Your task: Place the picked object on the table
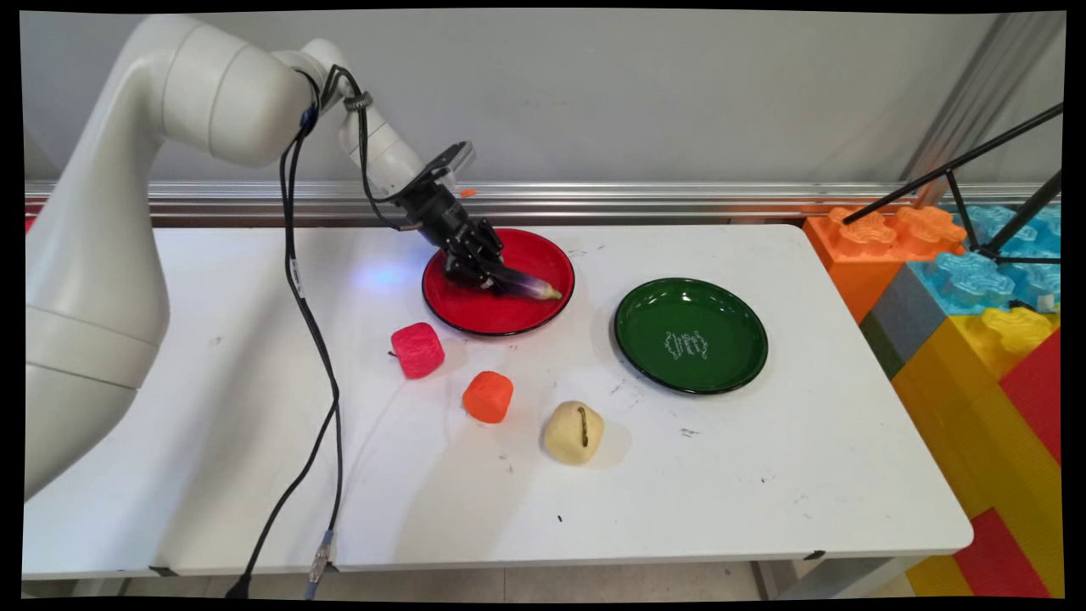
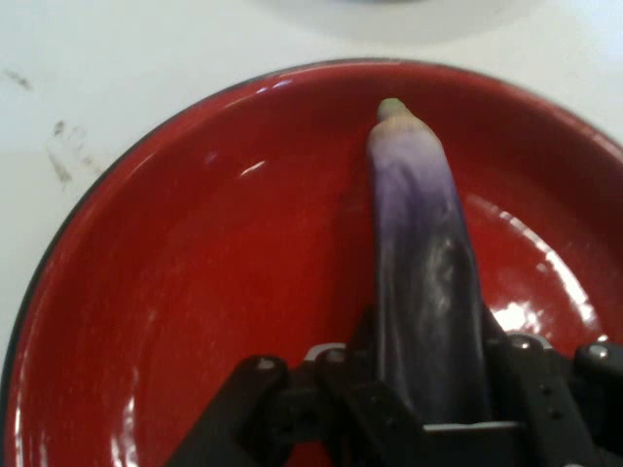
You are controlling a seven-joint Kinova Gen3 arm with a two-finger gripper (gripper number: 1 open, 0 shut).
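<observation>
A purple eggplant [image 1: 533, 288] with a pale tip lies low in the red plate [image 1: 530, 246] at the table's back middle. My gripper [image 1: 486, 273] reaches down from the left and is shut on its thick end. In the hand view the eggplant [image 2: 423, 282] runs up from between the black fingers [image 2: 531, 375], its tip toward the far rim of the red plate [image 2: 195, 292]. Whether the eggplant rests on the plate or hangs just above it I cannot tell.
A green plate [image 1: 653, 327] sits to the right of the red one. In front of the red plate lie a pink-red lump [image 1: 417, 350], an orange lump [image 1: 488, 396] and a beige potato [image 1: 573, 433]. Big coloured blocks [image 1: 976, 280] stand off the table's right edge. Black cables [image 1: 314, 339] hang at left.
</observation>
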